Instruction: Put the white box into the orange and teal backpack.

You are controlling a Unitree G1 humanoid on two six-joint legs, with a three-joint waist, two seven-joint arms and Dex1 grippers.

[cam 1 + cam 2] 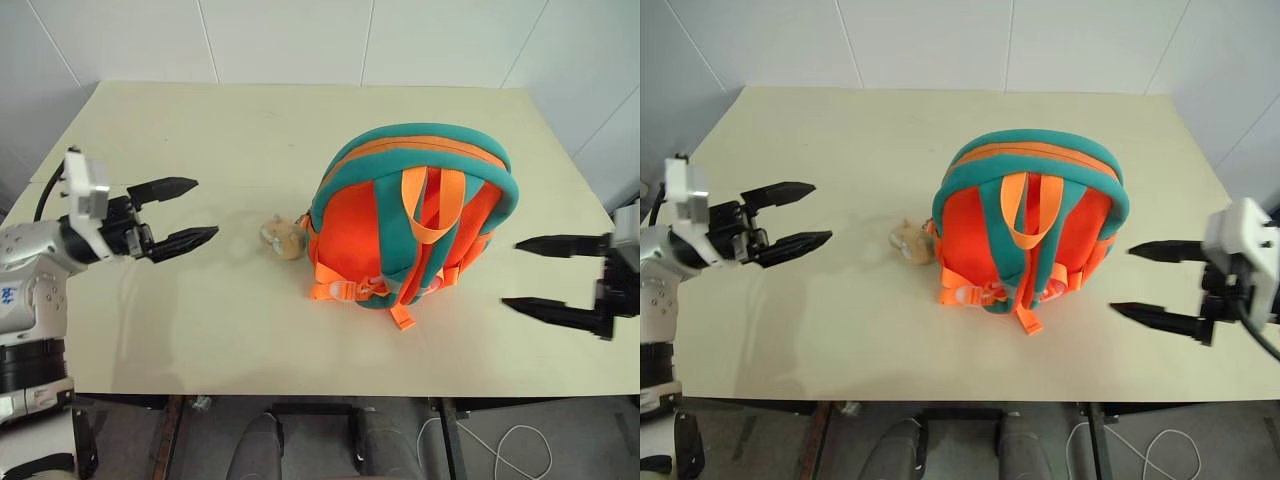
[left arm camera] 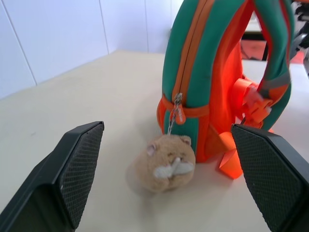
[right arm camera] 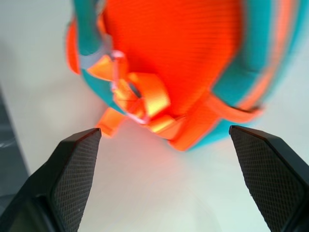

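The orange and teal backpack (image 1: 410,215) stands upright in the middle of the table, straps and orange handle facing me, its zipper closed in the left wrist view. A tan plush animal (image 1: 283,238) lies on the table by its left side. The white box is out of view. My left gripper (image 1: 190,212) hovers open and empty to the left of the backpack, pointing at the plush animal (image 2: 166,162). To the right of the backpack, my right gripper (image 1: 530,275) is open and empty, pointing at the orange buckles (image 3: 140,104).
The cream table (image 1: 200,330) has bare surface on both sides of the backpack and behind it. Its front edge runs well in front of the grippers, nearer me. White wall panels rise behind the far edge.
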